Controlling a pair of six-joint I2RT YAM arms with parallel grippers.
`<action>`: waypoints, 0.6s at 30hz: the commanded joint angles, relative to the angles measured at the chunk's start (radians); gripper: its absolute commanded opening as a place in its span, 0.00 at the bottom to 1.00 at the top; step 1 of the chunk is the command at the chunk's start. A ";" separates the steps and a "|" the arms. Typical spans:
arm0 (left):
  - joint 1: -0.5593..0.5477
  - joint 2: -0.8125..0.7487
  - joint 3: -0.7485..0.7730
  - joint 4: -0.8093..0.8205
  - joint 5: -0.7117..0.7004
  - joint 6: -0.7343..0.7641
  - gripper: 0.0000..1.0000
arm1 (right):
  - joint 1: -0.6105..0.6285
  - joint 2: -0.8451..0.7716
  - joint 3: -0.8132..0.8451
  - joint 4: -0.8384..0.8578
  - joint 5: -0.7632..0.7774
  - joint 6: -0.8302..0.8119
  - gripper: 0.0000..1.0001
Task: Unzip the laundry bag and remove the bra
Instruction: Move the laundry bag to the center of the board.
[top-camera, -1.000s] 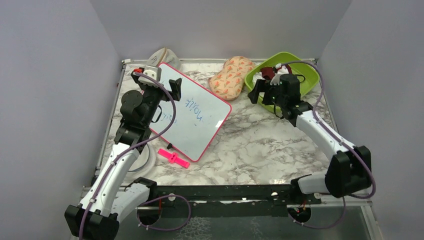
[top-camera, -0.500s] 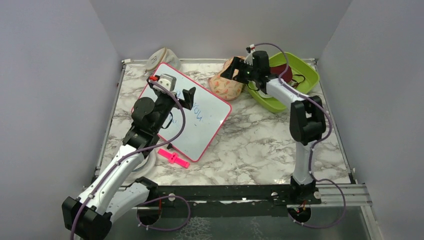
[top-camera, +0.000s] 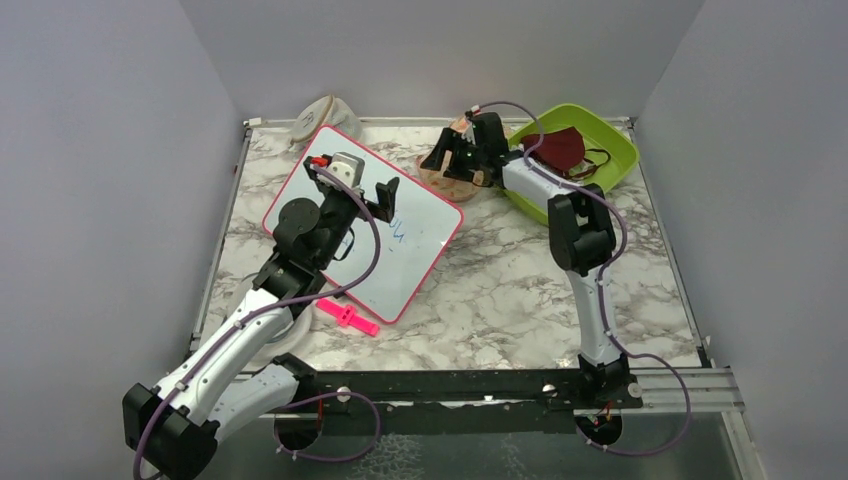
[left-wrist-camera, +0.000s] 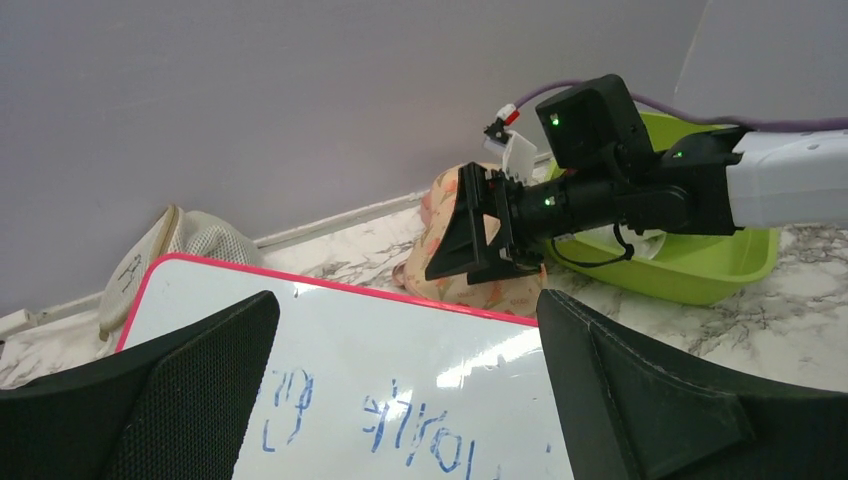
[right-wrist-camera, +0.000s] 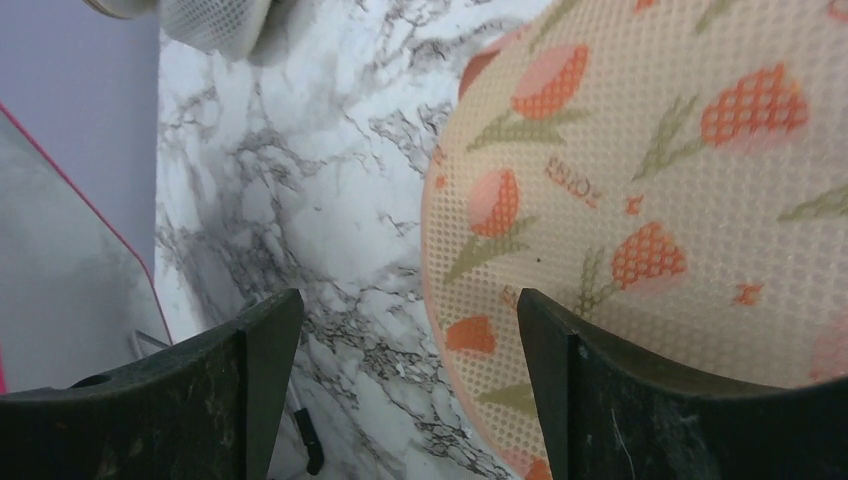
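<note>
The laundry bag (right-wrist-camera: 650, 190), peach mesh with orange and green prints, lies at the back of the table beside the green bin; it also shows in the top view (top-camera: 441, 179) and the left wrist view (left-wrist-camera: 500, 293). My right gripper (right-wrist-camera: 400, 385) is open and low over the bag's left end, the bag's edge between its fingers (right-wrist-camera: 660, 400); it also shows in the top view (top-camera: 448, 163). My left gripper (left-wrist-camera: 410, 400) is open and empty above the whiteboard, short of the bag, and also shows in the top view (top-camera: 365, 195). The bra is not in view.
A pink-framed whiteboard (top-camera: 400, 260) with blue writing lies left of centre. A green bin (top-camera: 612, 158) at the back right holds a maroon mask (top-camera: 562, 147). A beige mesh thing (top-camera: 325, 113) sits at the back left. A pink clip (top-camera: 347, 316) lies near the board.
My right arm has swung left from the green bin to the laundry bag. My left arm has moved right and slightly back over the whiteboard.
</note>
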 joint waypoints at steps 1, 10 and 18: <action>-0.008 -0.007 -0.014 0.041 -0.028 0.010 0.98 | 0.013 -0.044 -0.102 -0.020 0.046 -0.016 0.77; -0.009 -0.016 -0.002 0.026 -0.026 0.003 0.98 | 0.015 -0.242 -0.503 0.054 0.061 -0.096 0.77; -0.011 -0.026 0.004 0.017 -0.024 -0.011 0.98 | 0.005 -0.526 -0.899 -0.012 0.140 -0.167 0.79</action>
